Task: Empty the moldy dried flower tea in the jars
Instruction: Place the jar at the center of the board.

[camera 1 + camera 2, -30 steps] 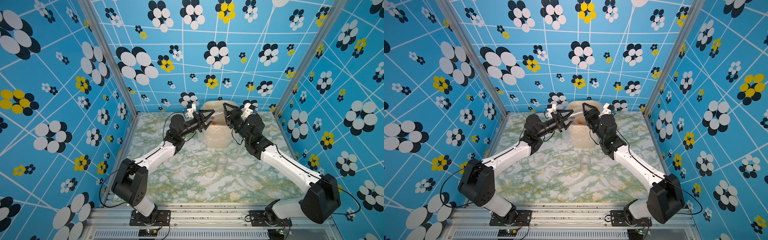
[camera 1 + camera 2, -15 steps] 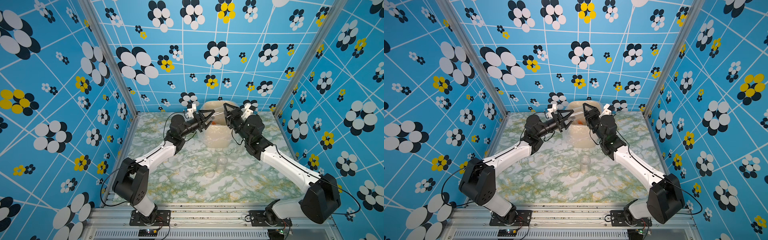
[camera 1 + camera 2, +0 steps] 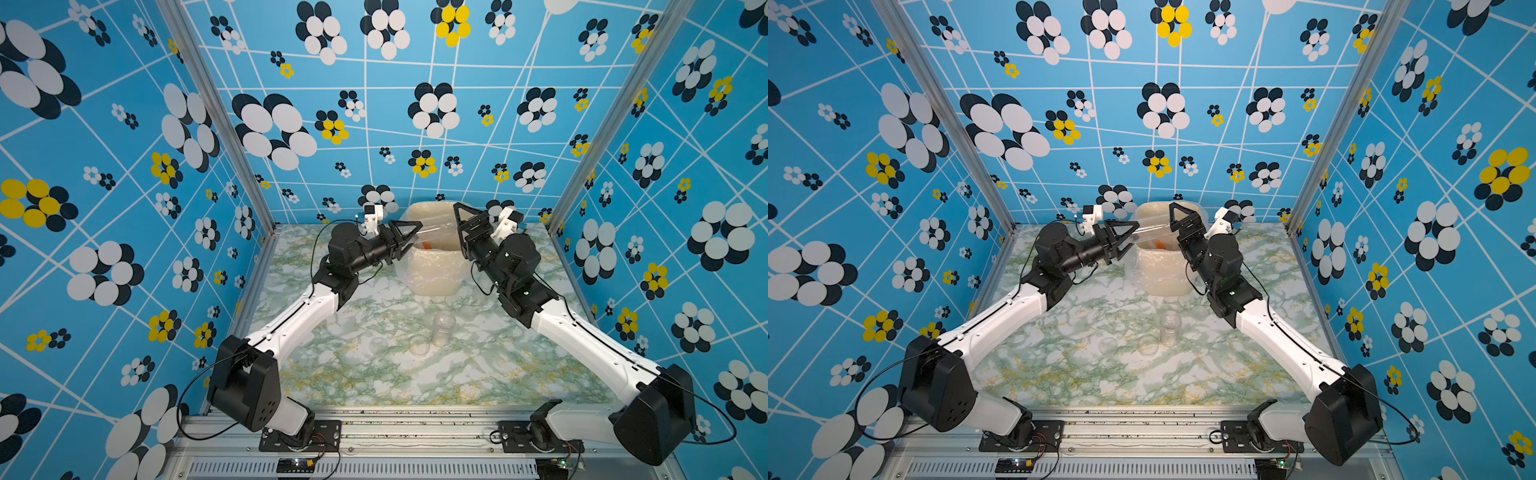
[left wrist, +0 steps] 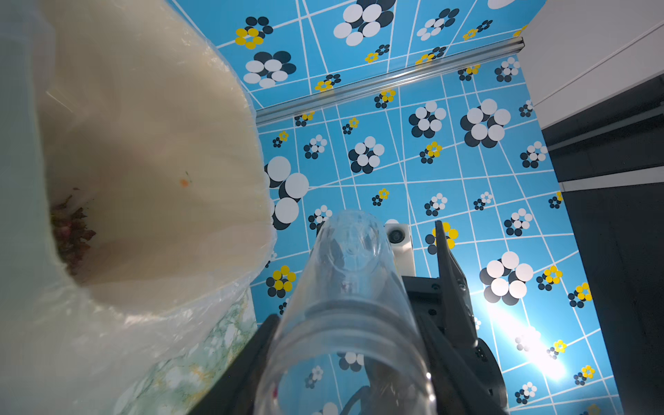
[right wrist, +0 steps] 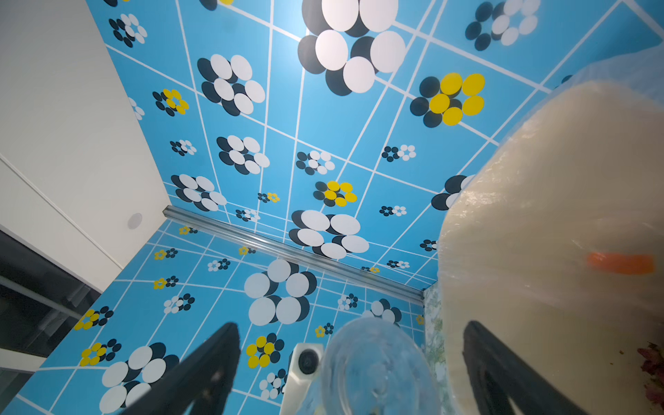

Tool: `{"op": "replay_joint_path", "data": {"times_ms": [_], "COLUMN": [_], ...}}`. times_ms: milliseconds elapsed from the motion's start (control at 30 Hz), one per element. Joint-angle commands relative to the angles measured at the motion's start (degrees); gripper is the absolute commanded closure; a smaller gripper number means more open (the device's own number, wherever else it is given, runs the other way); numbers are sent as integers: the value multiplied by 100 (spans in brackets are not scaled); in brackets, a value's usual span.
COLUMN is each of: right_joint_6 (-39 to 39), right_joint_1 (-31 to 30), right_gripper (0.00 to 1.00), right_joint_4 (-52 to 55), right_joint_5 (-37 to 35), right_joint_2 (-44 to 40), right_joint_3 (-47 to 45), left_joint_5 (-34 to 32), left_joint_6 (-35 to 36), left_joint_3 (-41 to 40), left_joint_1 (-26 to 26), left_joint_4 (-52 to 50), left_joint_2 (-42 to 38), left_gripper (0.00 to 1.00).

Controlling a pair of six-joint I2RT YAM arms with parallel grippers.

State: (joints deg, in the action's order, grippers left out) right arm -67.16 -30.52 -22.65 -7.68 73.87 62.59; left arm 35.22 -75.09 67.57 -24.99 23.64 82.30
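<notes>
The left end effector [image 3: 415, 237] pinches a clear cylindrical jar [image 3: 436, 230] on its side over the beige plastic-lined bin [image 3: 432, 274], centre frame; the right end effector [image 3: 458, 227] stands spread around its round base

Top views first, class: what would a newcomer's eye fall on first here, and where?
A clear jar lies sideways above the beige lined bin at the back of the table, gripped by the left gripper, with the right gripper open around its base. Reddish dried flower tea sits inside the bin, and a second jar stands upright mid-table.
</notes>
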Motion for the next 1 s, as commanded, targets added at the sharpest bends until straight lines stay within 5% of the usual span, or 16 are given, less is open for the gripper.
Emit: {"op": "replay_joint_path", "data": {"times_ms": [0,167,367,667,967], "right_joint_6": [952,1890,2566,3533,3901], "right_joint_1": [55,200,478,556,591], "right_gripper": [1,1,1,1,1], "right_joint_4": [642,1444,2232,3259,3499], "right_joint_5": [-308,-305,-119,337,489], "right_joint_2": [-415,-907,-1290,-1404,-1825], "right_joint_3": [16,-31,-90,49,-461], "left_joint_5": [96,-814,-1787,-3253,-3337], "left_joint_6": [1601,4085,5323,5947,6253], "left_joint_3": [496,1396,1862,1989,1691], "left_joint_1": [142,159,125,-199,-374], "left_joint_4": [-1884,-5594,-8220,-9576,-9125], "left_joint_2": [-784,-1614,-1953,-1488,-775], "left_gripper": [75,75,75,76,80]}}
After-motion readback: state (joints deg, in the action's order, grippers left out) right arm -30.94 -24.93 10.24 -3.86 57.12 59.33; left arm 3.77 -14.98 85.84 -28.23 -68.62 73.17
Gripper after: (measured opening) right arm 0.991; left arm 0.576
